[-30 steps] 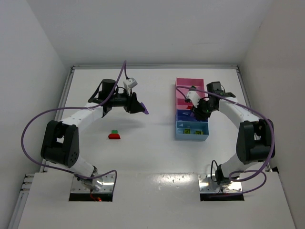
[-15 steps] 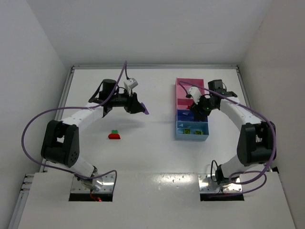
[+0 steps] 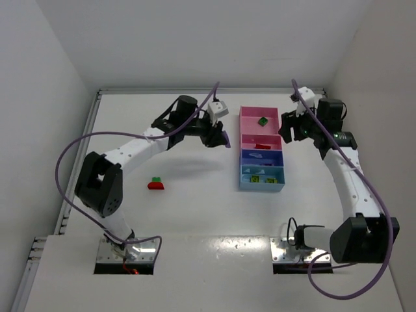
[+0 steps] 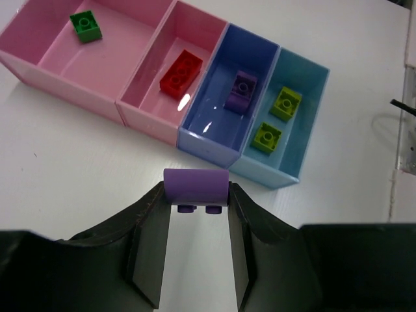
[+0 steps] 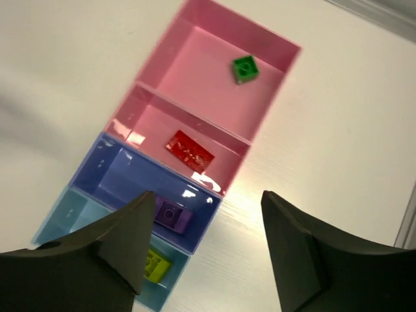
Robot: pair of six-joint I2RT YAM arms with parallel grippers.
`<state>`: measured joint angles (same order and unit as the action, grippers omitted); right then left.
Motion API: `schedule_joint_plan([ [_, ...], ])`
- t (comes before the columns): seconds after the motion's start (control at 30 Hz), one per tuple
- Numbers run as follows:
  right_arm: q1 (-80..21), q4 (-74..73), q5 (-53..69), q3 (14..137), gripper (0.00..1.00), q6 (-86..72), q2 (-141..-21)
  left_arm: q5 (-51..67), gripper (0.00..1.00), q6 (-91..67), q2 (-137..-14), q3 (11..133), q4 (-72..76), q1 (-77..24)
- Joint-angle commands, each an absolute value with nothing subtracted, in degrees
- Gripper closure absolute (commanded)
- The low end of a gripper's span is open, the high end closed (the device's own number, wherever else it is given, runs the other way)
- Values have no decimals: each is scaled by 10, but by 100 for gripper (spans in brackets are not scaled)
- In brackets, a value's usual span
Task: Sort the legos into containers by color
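While clamped, purple lego [image 4: 195, 186] hovers.

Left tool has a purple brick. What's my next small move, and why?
Probably carry the left tool forward until its held brick is over the dark blue compartment. That compartment already holds the other purple brick, and the tool is short of the tray.

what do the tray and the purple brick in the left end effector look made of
The tray looks like glossy moulded plastic: bright glints on its compartment floors. The purple brick in the left end effector seems hard plastic too, with a duller satin face, even colour and moulded studs showing.
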<state>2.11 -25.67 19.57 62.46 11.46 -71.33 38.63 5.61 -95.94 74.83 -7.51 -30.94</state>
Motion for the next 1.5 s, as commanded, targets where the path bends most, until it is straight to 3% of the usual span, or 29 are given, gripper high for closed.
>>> schedule_joint_plan([
  [0.0, 39, -215, 90, 613, 31, 11, -695, 350, 84, 77, -998, 802, -76, -333],
  [0.17, 94, -200, 30, 608, 13, -73, -682, 328, 84, 88, -1077, 868, -76, -374],
  [0.6, 182, -206, 105, 608, 12, -85, -694, 342, 83, 68, -1193, 941, -76, -410],
  [0.73, 197, -206, 126, 608, 12, -97, -700, 342, 63, 62, -1206, 941, -76, -416],
  [0.77, 197, -206, 133, 608, 12, -97, -700, 342, 52, 62, -1211, 941, -76, -416],
  [0.87, 207, -206, 143, 608, 10, -97, -705, 342, 40, 56, -1217, 952, -76, -416],
  [1.03, 207, -206, 176, 608, 10, -97, -705, 335, 34, 38, -1217, 971, -76, -421],
  [1.2, 196, -194, 237, 595, 10, -87, -705, 315, 34, 27, -1099, 975, -76, -410],
  [1.33, 171, -206, 339, 595, 10, -73, -727, 239, 34, 38, -975, 892, -113, -376],
  [1.47, 131, -212, 359, 615, 10, -49, -745, 194, 34, 135, -889, 814, -254, -323],
])
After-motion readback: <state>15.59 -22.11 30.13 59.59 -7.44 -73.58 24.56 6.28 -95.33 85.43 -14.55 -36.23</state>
